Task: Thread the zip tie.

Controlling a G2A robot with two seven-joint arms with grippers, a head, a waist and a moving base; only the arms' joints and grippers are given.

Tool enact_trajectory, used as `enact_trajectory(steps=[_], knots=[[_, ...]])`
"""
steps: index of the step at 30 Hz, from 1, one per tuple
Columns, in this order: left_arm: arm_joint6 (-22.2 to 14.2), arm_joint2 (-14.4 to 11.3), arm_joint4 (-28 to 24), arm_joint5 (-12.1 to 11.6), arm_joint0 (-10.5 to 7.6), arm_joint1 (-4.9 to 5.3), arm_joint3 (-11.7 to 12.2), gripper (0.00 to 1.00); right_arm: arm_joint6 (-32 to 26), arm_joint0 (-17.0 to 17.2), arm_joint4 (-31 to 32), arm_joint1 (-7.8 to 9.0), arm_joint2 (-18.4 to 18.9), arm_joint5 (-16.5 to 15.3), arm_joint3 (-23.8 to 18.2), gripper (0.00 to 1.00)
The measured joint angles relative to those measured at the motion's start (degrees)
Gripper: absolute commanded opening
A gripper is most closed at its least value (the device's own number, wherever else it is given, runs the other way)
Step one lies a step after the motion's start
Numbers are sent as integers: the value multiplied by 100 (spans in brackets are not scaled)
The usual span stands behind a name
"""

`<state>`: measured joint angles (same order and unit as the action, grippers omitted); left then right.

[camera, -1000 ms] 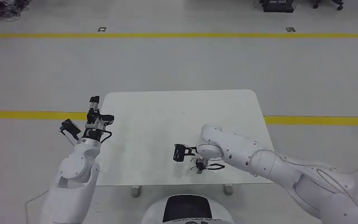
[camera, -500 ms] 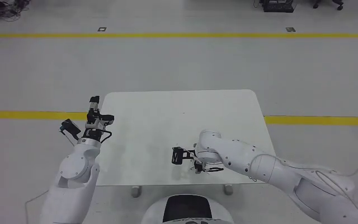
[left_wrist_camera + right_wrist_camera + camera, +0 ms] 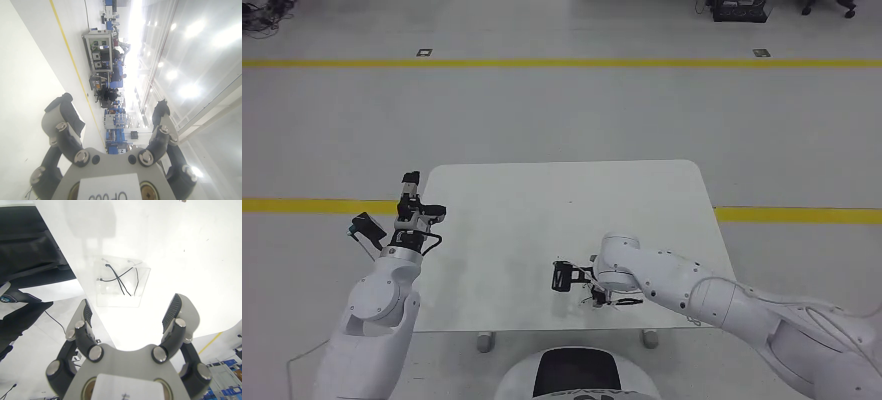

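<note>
Three black zip ties [image 3: 121, 279] lie crossed inside a shallow clear tray [image 3: 143, 283] on the white table [image 3: 542, 200], close to its near edge. My right gripper [image 3: 130, 304] hovers above the tray, open, with nothing between its ribbed pads [image 3: 170, 308]. In the top view the thin black ties [image 3: 604, 298] show just beneath the right arm's wrist. My left gripper [image 3: 420, 200] is held up off the table's left edge, open and empty [image 3: 113, 102], facing out into the room.
The table's near edge [image 3: 90, 302] runs right beside the tray. Bare tabletop [image 3: 170, 237] stretches beyond the tray. Yellow floor lines [image 3: 562, 63] cross the floor behind the table.
My right arm has shifted slightly toward the table's near edge over the tray. The left arm has not moved.
</note>
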<state>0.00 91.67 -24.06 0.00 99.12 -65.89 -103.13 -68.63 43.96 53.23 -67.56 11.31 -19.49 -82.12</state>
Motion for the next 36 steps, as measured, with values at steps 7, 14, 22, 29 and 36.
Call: enact_trajectory(steps=[7, 14, 22, 29, 36], knots=[[0, 0, 0, 0, 0, 0, 0, 100, 30, -8, 60, 15, -52, 1, -46, 100], [0, 0, 0, 0, 0, 0, 0, 100, 469, 74, 86, 134, 1, 1, -183, 100], [0, 0, 0, 0, 0, 0, 0, 100, 551, 58, 48, 204, -13, 1, -288, 100], [0, 0, 0, 0, 0, 0, 0, 100, 926, 102, -83, 273, -51, 1, -298, 100], [0, 0, 0, 0, 0, 0, 0, 100, 972, -29, -566, 456, -160, 1, -386, 93]])
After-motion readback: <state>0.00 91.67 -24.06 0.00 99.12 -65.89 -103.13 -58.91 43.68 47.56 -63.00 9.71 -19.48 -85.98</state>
